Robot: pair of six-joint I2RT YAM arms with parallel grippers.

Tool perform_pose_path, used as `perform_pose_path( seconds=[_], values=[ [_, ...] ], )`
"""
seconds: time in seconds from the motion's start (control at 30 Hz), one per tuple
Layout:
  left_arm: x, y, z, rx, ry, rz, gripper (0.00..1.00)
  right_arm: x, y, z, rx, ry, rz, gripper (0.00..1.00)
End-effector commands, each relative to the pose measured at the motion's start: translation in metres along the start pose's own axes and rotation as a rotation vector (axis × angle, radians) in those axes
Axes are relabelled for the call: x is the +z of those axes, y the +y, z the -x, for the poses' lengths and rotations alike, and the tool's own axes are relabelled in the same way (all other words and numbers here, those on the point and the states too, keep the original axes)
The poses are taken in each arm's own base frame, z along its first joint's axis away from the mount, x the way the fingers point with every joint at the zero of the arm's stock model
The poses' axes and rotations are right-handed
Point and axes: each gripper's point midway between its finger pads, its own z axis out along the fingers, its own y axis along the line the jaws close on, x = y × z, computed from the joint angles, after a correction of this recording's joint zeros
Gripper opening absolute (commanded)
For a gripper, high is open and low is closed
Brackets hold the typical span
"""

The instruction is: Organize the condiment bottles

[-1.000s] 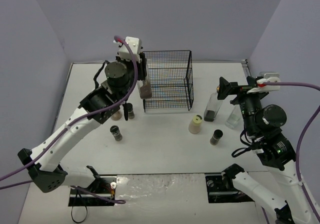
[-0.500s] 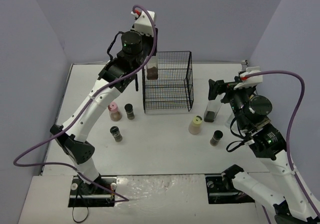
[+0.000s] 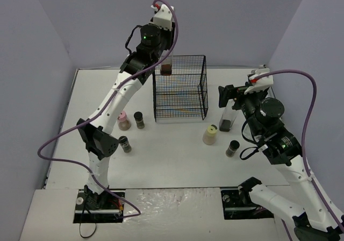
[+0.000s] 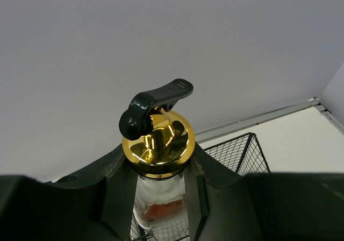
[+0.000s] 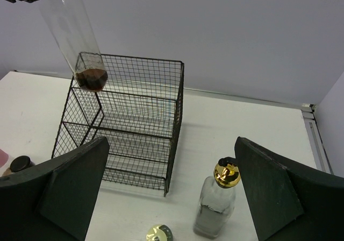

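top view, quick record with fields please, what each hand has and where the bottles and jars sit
left hand: shut on tall glass bottle, gold spout up
held bottle: upright, in the air at the wire rack's far left top corner
right hand: open, empty, facing second gold-spout bottle standing on the table
right of rack: cream-capped jar, dark jar
left of rack: pink-capped jar, two dark jars

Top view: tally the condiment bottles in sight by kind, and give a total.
Tall glass bottles: 2
Squat jars: 2
Small dark black-capped jars: 3
Total: 7
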Motion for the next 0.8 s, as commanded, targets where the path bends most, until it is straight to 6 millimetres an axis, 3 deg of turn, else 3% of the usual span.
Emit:
perform_pose_path(
  seconds=[0.0, 0.5, 0.77],
  values=[
    [-0.032, 0.026, 0.123, -0.063, -0.348, 0.018, 0.0, 0.005, 0.009, 0.024, 0.026, -0.071, 0.034, 1.0],
    [-0.011, 0.036, 0.112, -0.071, -0.371, 0.035, 0.0, 0.007, 0.011, 0.016, 0.017, -0.052, 0.039, 1.0],
    [0.012, 0.032, 0.063, -0.08, -0.278, 0.043, 0.0, 0.008, 0.012, 0.01, 0.018, -0.04, 0.044, 1.0]
  ],
)
